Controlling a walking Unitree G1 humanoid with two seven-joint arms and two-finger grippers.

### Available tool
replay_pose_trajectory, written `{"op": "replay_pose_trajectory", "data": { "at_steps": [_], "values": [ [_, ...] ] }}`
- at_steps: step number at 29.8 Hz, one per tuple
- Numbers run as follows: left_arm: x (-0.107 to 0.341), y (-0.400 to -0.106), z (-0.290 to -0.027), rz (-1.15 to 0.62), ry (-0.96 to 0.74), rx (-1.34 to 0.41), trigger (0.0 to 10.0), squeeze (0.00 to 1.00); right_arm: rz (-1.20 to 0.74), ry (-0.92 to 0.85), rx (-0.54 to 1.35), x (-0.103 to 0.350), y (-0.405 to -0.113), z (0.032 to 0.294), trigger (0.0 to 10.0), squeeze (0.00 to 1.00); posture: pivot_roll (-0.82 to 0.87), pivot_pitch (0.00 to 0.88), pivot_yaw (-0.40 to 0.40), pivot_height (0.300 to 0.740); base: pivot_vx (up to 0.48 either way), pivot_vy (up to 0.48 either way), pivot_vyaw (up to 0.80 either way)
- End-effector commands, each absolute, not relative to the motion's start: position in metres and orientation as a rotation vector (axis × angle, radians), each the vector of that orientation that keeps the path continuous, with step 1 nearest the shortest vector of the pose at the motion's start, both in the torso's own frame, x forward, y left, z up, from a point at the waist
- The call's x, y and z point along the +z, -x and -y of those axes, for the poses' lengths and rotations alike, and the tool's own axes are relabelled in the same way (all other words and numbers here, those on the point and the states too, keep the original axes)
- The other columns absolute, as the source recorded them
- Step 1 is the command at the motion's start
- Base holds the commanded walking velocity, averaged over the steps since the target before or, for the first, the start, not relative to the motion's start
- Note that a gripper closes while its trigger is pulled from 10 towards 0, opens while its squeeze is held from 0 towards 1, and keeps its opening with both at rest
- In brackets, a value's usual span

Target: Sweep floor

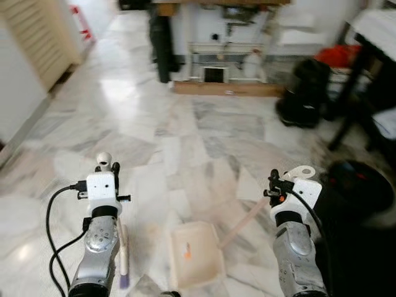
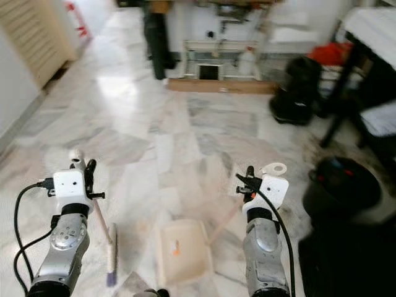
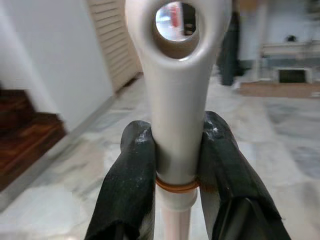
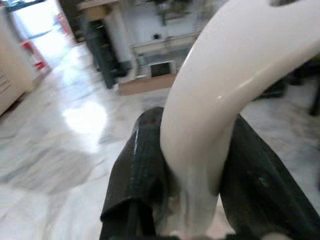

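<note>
Tools clamped on broom handle, dustpan handle; marble floor.

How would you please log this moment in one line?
left gripper: shut on broom handle | right gripper: shut on dustpan handle | dustpan: on floor

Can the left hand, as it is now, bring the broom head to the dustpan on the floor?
Probably yes. The left hand is shut on the broom handle, and the broom head rests on the marble floor just beside the dustpan, which the right hand holds by its handle. Nothing lies between them.
</note>
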State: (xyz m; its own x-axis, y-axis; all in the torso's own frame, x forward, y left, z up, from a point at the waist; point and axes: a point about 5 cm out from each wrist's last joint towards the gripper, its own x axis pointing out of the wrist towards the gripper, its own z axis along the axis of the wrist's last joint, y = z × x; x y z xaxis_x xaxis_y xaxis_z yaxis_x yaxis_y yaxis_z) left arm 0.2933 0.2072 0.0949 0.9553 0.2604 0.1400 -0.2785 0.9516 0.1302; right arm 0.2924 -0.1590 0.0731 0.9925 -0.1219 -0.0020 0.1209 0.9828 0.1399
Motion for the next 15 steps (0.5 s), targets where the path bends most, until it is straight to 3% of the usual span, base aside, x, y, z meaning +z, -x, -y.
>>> {"op": "replay_pose_trajectory", "data": {
  "at_steps": [1,11,15],
  "values": [
    [0.102,-0.296,-0.203,0.154,-0.162,0.262,10.0,0.0,0.043,-0.162,-0.127,0.08,-0.295,0.159,10.0,0.0,-0.01,0.096,0.019,0.74,0.0,0.0,0.0],
    [0.098,-0.299,-0.192,0.131,-0.088,0.16,10.0,0.0,0.033,-0.172,-0.137,0.079,-0.297,0.161,10.0,0.0,-0.01,0.087,0.019,0.74,0.0,0.0,0.0],
    [0.094,-0.299,-0.193,0.109,-0.052,0.154,10.0,0.0,0.031,-0.171,-0.131,0.08,-0.299,0.161,10.0,0.0,-0.01,0.081,0.018,0.74,0.0,0.0,-0.8]
  ]
}}
